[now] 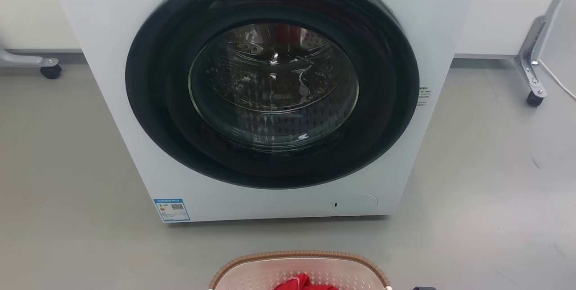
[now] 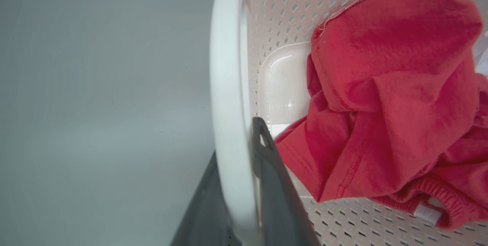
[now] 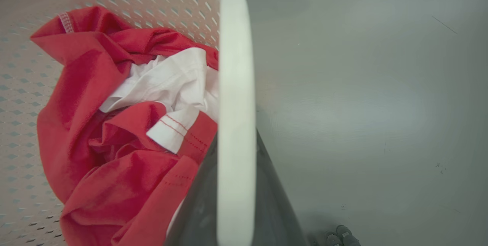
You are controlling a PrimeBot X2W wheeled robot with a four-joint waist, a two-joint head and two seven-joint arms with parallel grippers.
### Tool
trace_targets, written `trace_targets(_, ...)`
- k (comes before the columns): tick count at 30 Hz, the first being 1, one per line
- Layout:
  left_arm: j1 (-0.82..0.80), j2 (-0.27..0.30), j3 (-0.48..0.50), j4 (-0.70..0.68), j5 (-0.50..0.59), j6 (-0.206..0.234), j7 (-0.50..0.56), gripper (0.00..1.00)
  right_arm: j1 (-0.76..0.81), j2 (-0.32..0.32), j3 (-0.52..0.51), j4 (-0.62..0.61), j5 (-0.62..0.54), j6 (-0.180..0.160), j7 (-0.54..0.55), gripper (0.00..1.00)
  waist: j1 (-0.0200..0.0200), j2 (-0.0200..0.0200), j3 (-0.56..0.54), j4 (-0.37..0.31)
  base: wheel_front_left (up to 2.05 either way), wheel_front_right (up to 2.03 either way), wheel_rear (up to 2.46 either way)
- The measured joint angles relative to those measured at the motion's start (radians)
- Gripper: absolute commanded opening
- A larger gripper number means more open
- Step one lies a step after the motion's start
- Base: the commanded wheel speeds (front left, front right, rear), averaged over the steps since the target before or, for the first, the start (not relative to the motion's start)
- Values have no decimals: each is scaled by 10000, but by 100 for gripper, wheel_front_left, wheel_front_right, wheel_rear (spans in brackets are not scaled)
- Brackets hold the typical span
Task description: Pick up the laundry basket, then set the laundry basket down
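A small cream-pink perforated plastic laundry basket (image 1: 306, 253) with a brown woven-look rim sits at the bottom of the head view, on or just above the grey floor (image 1: 495, 191), in front of a white front-loading washer (image 1: 279, 92) with a dark round door. I cannot tell whether the basket is off the floor.

In the left wrist view, the left gripper (image 2: 236, 136) has its two dark fingers clamped on a smooth white side handle (image 2: 228, 66), one inside the basket and one outside. The right gripper (image 3: 236, 133) pinches the opposite white handle (image 3: 235, 66) the same way. Inside lie a crumpled red garment (image 2: 389, 86) and a white garment (image 3: 171, 78).

The handles look thin and slick, so either could probably slide through its fingers. If one arm rises or lowers faster than the other, the basket would likely tip and shed clothes. A forward swing could knock it against the washer.
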Motion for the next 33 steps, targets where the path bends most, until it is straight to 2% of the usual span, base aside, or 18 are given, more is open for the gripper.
trace_targets(19, 31, 63, -274, -205, -180, 107, -44, 0, -142, -21, 474, 77, 257, 0, -27, 0, 0, 0, 119, -17, 0, 0, 0)
trace_targets(26, 13, 81, -288, -326, -194, 209, -136, 0, -268, -38, 552, 86, 270, 0, -173, 0, 0, 0, 374, -48, 0, 0, 0)
trace_targets(33, -563, 128, -272, -502, -236, 376, -307, 0, -1053, -77, 583, 119, 253, 0, -270, 0, 0, 0, 918, -74, 0, 0, 0)
